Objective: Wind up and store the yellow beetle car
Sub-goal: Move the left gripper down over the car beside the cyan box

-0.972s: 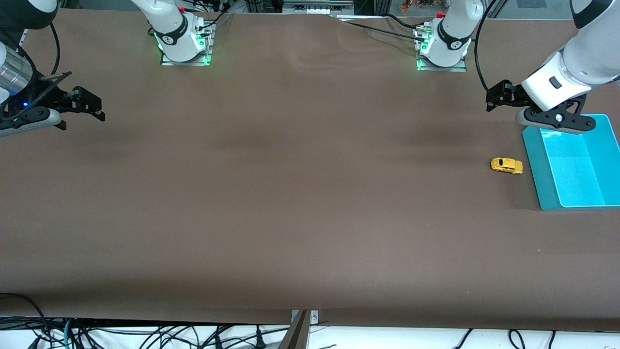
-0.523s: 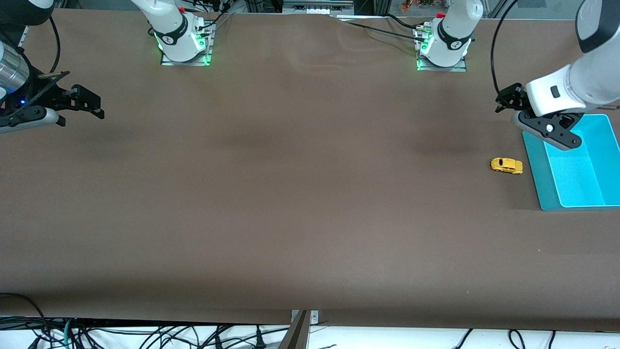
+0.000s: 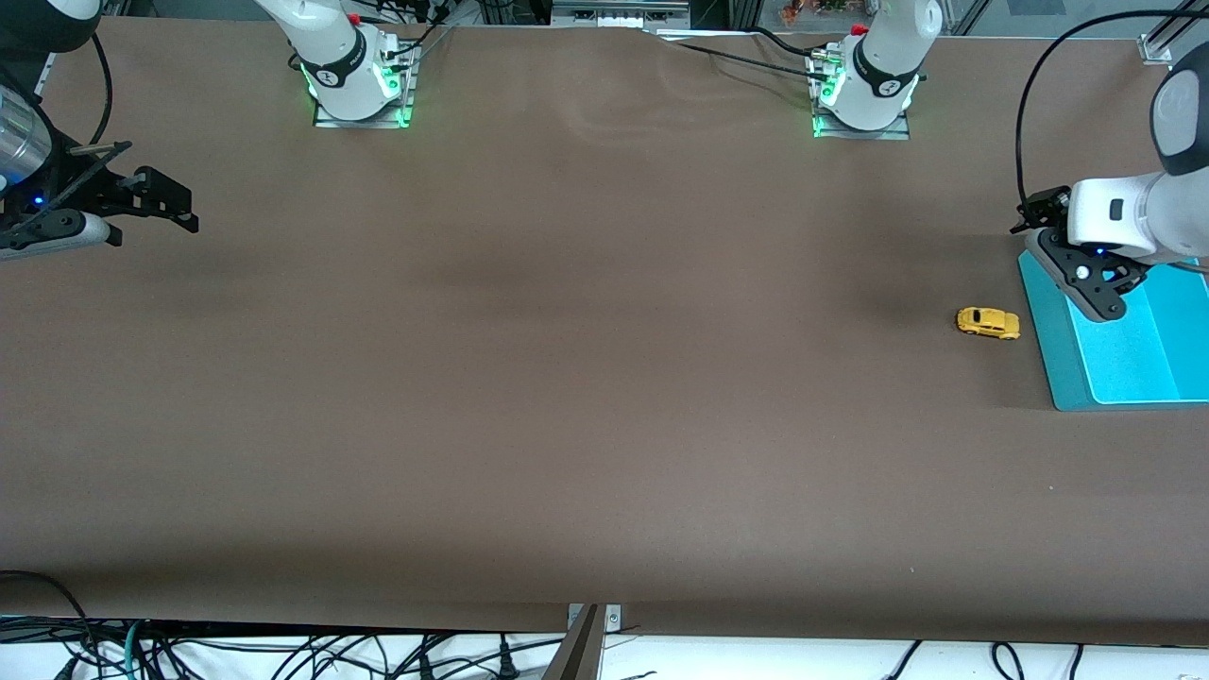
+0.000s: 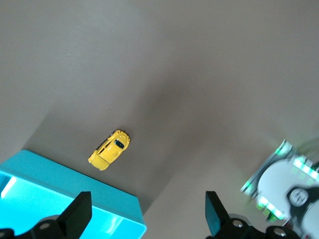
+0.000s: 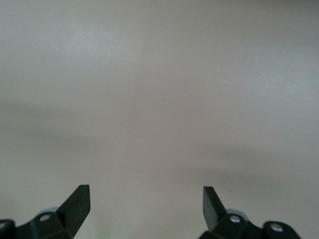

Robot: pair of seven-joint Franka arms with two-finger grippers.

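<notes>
Left pincer (image 3: 1086,283) wide open over bin (image 3: 1048,321) rim, right pincer (image 3: 156,203) open, waiting; yellow car (image 3: 987,322) untouched on bench (image 3: 567,378), winding and storing left.

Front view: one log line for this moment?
car: on table beside bin | left end effector: open, over bin | right end effector: open, waiting

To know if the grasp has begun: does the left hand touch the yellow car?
Apart. In the left wrist view, the open left hand is well above the table, and bare table shows all around the yellow beetle car.
</notes>
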